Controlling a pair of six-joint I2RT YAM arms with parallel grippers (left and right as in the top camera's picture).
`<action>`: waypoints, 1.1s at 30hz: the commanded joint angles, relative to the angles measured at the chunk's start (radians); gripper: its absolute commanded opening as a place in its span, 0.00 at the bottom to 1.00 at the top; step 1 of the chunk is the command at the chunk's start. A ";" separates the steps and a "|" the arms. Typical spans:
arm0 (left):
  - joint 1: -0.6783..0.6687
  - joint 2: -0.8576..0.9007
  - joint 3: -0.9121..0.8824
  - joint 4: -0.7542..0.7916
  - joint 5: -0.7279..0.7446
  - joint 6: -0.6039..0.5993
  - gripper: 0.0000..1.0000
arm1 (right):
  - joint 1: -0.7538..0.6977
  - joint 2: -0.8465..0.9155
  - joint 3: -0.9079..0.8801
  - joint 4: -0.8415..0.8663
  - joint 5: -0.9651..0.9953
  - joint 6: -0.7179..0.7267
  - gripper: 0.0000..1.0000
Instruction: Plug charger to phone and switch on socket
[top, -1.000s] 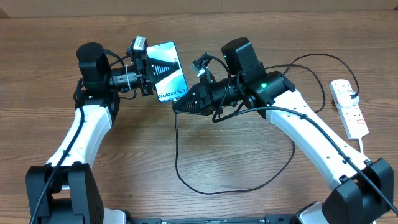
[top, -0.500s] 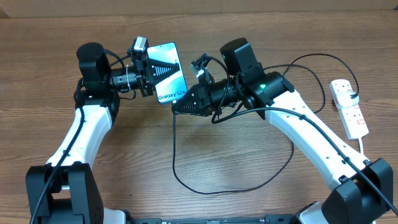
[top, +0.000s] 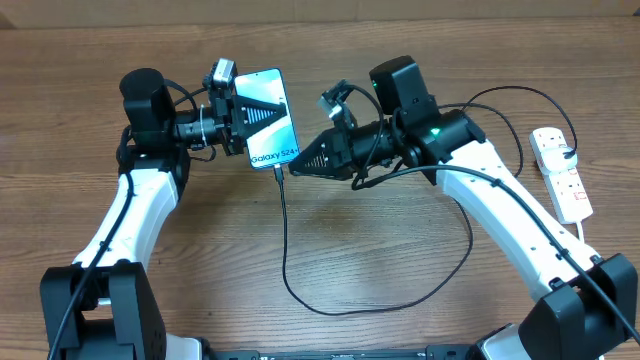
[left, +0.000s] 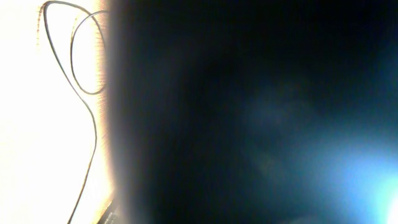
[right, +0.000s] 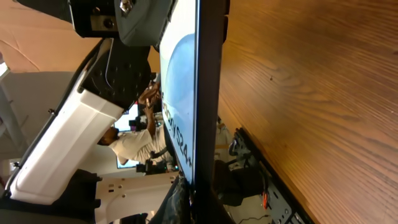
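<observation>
My left gripper (top: 238, 113) is shut on the phone (top: 268, 115) and holds it raised, with its blue-teal "Galaxy S24+" screen facing up. The phone's back fills the left wrist view (left: 249, 112) as a dark blur. The charger (top: 284, 240) is a thin black cable that hangs from the middle of the phone's bottom edge. It loops over the table toward the socket (top: 562, 175) at the far right. My right gripper (top: 292, 170) points at that bottom edge, just right of the cable's top. In the right wrist view the phone (right: 208, 93) is edge-on and reaches down to the tips of the shut jaws.
The socket's white cord (top: 585, 235) runs toward the front right edge. The cable's loops lie on the wooden table (top: 380, 260) between the arms, and show in the left wrist view (left: 93, 124). The left arm's white link (right: 68, 137) shows behind the phone.
My right gripper has drawn back a little to the right. The cable's top end now sits at the phone's bottom edge, apart from the gripper's tip. The phone shifted slightly left.
</observation>
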 joint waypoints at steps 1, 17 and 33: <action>-0.022 -0.040 0.012 0.004 0.146 0.027 0.04 | -0.007 0.002 0.004 0.028 0.062 -0.019 0.04; -0.022 -0.040 0.012 0.003 0.108 0.018 0.04 | 0.007 0.002 0.004 -0.063 -0.067 -0.156 0.66; -0.022 -0.040 0.012 0.003 0.026 -0.058 0.04 | 0.023 0.002 0.004 -0.074 -0.139 -0.221 0.43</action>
